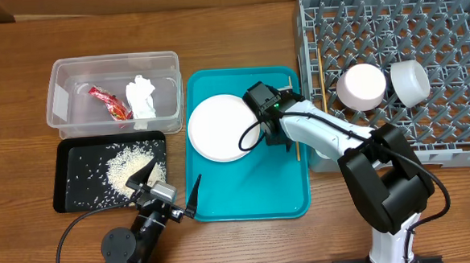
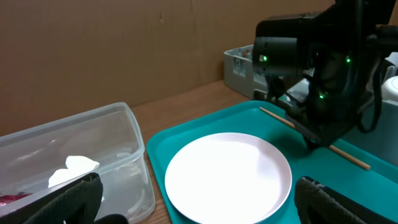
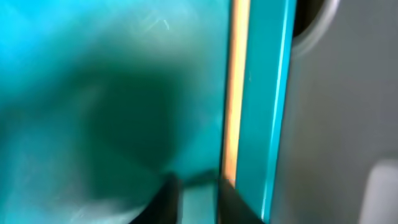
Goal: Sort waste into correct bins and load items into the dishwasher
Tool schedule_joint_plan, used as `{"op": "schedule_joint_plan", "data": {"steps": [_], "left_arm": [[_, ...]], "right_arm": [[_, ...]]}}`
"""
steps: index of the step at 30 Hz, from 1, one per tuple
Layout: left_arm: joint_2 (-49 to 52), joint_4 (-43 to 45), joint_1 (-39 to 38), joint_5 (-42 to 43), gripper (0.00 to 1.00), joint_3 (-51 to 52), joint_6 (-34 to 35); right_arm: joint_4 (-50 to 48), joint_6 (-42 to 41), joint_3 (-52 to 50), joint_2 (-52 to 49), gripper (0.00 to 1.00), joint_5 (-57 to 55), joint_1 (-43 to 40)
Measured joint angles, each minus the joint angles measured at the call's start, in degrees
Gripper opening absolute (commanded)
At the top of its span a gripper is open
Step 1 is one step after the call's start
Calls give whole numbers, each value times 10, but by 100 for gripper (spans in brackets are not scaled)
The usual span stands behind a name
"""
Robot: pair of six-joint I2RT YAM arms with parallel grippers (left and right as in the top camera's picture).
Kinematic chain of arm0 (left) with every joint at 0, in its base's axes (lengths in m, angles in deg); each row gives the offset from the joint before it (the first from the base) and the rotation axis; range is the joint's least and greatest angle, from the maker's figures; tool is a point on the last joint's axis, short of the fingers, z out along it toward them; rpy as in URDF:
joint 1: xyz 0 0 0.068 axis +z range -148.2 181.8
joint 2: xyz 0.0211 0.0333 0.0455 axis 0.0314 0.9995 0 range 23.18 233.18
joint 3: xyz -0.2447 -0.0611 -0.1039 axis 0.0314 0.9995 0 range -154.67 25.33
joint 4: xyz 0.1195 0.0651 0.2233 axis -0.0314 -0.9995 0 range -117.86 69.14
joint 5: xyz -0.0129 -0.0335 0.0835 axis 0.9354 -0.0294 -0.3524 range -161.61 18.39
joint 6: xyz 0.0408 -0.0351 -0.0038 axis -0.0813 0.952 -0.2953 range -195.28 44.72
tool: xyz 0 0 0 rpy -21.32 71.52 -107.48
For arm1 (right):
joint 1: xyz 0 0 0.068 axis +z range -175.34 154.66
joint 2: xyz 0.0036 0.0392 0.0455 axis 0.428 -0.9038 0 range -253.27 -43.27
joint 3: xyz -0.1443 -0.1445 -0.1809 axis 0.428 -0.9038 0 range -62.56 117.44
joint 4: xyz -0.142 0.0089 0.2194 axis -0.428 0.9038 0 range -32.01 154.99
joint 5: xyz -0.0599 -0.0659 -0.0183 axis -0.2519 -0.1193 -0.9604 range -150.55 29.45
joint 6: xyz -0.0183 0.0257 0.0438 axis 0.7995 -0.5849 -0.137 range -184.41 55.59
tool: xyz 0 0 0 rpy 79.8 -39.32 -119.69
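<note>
2 pale round bowls (image 1: 362,87) already lie close to each other in the large square grey plastic dish rack (image 1: 461,136) on the right, so loading looks begun.

The waste appears sorted. 1 small red sauce packet (image 1: 108,102) and 1 crumpled white paper napkin (image 1: 140,96) sit in the clear plastic rectangular tub (image 1: 56,100) at the far left. The loose white rice grains (image 1: 128,165) are heaped and scattered in the shallow black rectangular tray (image 1: 59,181) just nearer.

What seems left is 1 round white plate (image 1: 219,128) and 1 thin wooden chopstick (image 1: 298,148). Both are on the teal serving tray (image 1: 246,195) in the middle, the plate to the left and the chopstick along the right rim. A thin tan line at the rack's left edge may be a 2nd chopstick, but it is too small to tell. No tiny cup can be made out.

The right gripper (image 1: 279,133) is down on the teal serving tray at the chopstick. Its wrist view is blurred: the dark fingertips stand close together with the chopstick just beside 1 of them, and whether they clamp it cannot be told. The left gripper (image 1: 169,187) hovers at the near edge between the 2 trays, fingers spread wide and holding nothing.
</note>
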Motion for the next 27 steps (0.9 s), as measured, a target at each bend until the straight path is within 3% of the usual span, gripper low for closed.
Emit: {"op": "schedule_joint_plan", "data": {"steps": [3, 7, 11, 14, 27], "left_arm": [[0, 0, 0, 0, 100, 0, 0], [0, 0, 0, 0, 100, 0, 0], [0, 0, 0, 0, 100, 0, 0], [0, 0, 0, 0, 100, 0, 0], [0, 0, 0, 0, 100, 0, 0]], "right_arm": [[20, 2, 0, 0, 4, 18, 0], [33, 5, 4, 0, 5, 41, 0], [41, 9, 6, 6, 28, 54, 0], [33, 6, 6, 16, 37, 51, 0], [22, 7, 6, 26, 38, 27, -2]]}}
